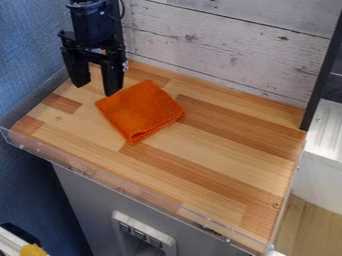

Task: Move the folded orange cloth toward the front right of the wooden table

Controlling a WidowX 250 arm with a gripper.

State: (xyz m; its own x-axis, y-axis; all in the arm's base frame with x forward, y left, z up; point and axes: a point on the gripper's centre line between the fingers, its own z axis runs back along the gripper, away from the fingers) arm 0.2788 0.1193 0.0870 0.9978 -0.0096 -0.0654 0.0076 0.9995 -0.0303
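Orange cloth (140, 110) lies on the bench (220, 145), out in front of the plank wall (220, 47) and nearer that wall's left end than its right. It is folded into a rough square, set askew so that one corner points toward the planks and the opposite one away from them. The colour is a strong, even orange, the surface matt and faintly nubbly, with small soft creases. Along the edge that runs up from the corner farthest from the planks, stacked layers show — a narrow roll of folds with a darker line between them — while the top lies mostly flat and the corners are softly rounded. The black pincer (95, 90) hangs in front of the left end of the plank wall, pointing down, its two fingers well apart with nothing between them. One fingertip is right by the cloth's upper left edge; whether it touches, I cannot tell. At the plank wall's right end stands a black post (322, 70), and beyond it a white ribbed surface (327, 127). Left of the planks is a blue textured panel (30, 50). Farthest from the planks, a clear rim (120, 186) edges the bench, above a grey cabinet front (87, 205).
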